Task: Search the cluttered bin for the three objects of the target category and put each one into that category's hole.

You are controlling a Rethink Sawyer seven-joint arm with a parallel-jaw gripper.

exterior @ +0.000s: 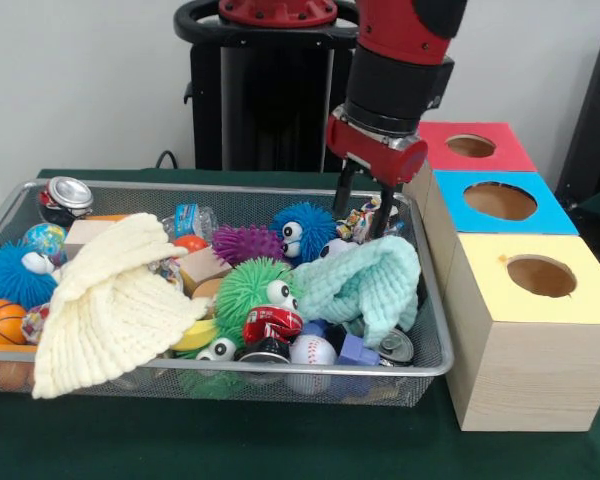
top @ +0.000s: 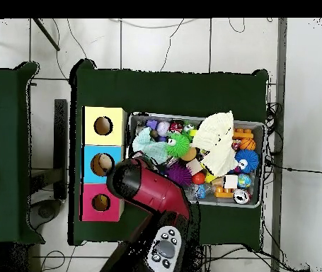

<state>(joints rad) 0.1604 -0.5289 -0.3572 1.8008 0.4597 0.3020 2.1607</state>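
The bin is a wide silver wire-mesh tray full of toys; it also shows in the overhead view. My gripper hangs over the bin's far right corner, low among the clutter. It is open, with its fingers on either side of a small multicoloured toy. Three wooden boxes with round holes stand right of the bin: red-topped, blue-topped and yellow-topped. In the overhead view my arm hides the gripper.
A cream knitted cloth and a mint cloth cover part of the clutter. Around them lie a green fuzzy ball with eyes, a blue one, a purple spiky ball, a red can, a baseball and a basketball.
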